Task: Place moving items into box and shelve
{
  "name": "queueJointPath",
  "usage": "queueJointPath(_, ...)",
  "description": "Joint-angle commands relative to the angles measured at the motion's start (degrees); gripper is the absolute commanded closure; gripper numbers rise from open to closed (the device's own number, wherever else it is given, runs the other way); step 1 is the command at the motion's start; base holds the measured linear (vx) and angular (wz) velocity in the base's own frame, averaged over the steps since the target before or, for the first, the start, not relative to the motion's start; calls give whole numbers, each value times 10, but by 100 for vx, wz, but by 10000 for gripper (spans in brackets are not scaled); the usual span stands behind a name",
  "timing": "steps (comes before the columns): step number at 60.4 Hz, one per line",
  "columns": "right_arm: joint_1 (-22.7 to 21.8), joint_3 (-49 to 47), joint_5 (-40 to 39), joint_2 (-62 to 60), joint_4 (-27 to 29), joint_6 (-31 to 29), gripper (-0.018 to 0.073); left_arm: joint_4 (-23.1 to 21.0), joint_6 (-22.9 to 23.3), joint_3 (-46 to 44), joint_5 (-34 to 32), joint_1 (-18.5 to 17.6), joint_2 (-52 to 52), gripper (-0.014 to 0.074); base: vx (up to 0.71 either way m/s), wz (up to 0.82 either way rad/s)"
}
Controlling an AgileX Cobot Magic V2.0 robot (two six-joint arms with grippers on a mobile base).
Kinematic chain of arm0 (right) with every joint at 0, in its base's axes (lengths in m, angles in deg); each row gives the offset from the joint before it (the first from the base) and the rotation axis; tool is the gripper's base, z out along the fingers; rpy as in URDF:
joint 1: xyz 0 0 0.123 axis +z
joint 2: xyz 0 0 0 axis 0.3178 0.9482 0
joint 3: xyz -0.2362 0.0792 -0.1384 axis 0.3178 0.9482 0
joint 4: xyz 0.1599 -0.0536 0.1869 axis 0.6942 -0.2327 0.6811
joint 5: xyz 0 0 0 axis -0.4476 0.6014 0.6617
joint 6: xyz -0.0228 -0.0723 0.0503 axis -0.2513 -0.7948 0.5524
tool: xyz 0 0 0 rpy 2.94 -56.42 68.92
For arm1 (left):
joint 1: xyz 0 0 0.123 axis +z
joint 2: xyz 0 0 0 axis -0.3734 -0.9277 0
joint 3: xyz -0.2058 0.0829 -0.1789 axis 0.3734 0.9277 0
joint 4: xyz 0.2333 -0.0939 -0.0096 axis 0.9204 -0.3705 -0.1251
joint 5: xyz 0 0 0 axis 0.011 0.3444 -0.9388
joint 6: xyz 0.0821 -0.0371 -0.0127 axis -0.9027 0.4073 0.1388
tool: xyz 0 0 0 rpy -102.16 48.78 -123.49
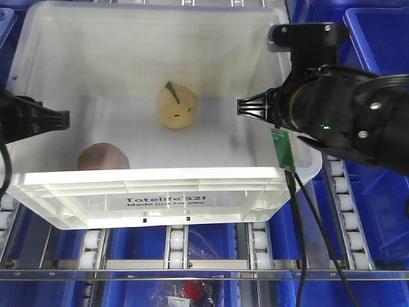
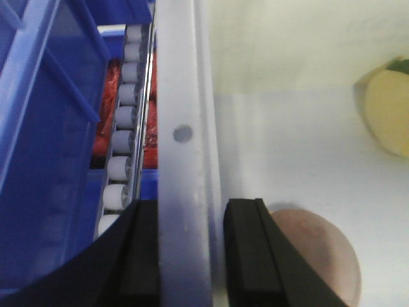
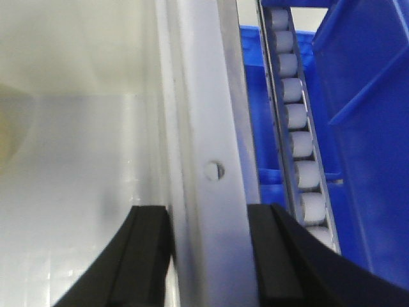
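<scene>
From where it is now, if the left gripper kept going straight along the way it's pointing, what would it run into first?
The left gripper straddles the box's left wall, one finger on each side. Straight ahead that wall would slide deeper between them. The pink plush sits just beside the inner finger, though depth is unclear.

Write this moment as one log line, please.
left end effector: clamps tote left wall | right end effector: clamps right wall | yellow toy, brown toy: inside tote | tote: on rollers

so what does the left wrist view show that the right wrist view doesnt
Only the left wrist view shows the dusty pinkish-brown round plush toy beside the left gripper, and red packaging below the rollers. Only the right wrist view shows the right gripper on the opposite wall. Both show fingers straddling the cream-white plastic tote's rim, white conveyor rollers, blue plastic bins, and an edge of the yellow-orange plush toy.
</scene>
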State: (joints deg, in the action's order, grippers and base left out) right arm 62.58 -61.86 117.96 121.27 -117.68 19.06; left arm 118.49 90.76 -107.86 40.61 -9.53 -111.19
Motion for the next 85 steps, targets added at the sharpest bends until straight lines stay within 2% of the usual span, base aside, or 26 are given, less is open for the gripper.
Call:
queueJointPath(1, 0, -23, -36, -17, -66, 4, 417, 65, 8, -22, -86, -4, -9, 356, 0, 0)
queueJointPath(5, 0, -23, -38, -17, -63, -3, 356, 65, 6, -22, -87, -4, -23, 267, 0, 0)
queueJointPath(15, 1, -23, -37, -41, -50, -35, 134, 45, -8, -36, -57, -4, -16, 42, 0, 0)
queueJointPath(21, 1, -23, -66, -76, -35, -65, 27, 2, -73, -61, -24, -5, 2, -44, 0, 0)
queueJointPath(26, 1, -23, -74, -109, 3, -119, -23, -69, -159, -85, 15, -5, 21, -73, 0, 0)
queueJointPath(33, 1, -22, -69, -152, 73, -211, -42, -175, -315, -102, 68, -5, 56, -67, 0, 0)
queueJointPath(40, 1, -16, -60, -203, 147, -327, -32, -286, -430, -102, 93, -5, 112, -54, 0, 0)
queueJointPath(50, 1, 68, -63, -309, 256, -478, -24, -398, -528, -102, 99, -5, 201, -29, 0, 0)
queueJointPath(59, 1, 139, -44, -422, 364, -630, -24, -490, -614, -102, 138, -5, 270, 0, 0, 0)
queueJointPath(65, 1, 162, -10, -485, 417, -664, -24, -520, -645, -100, 154, -5, 302, 21, 0, 0)
queueJointPath(76, 1, 191, 19, -565, 456, -666, -7, -520, -656, -71, 157, -5, 341, 76, 0, 0)
queueJointPath(79, 1, 191, 29, -576, 464, -670, 30, -520, -658, -64, 158, -5, 342, 118, 0, 0)
queueJointPath(85, 1, 191, 46, -584, 476, -670, 175, -520, -660, -59, 161, -5, 342, 234, 0, 0)
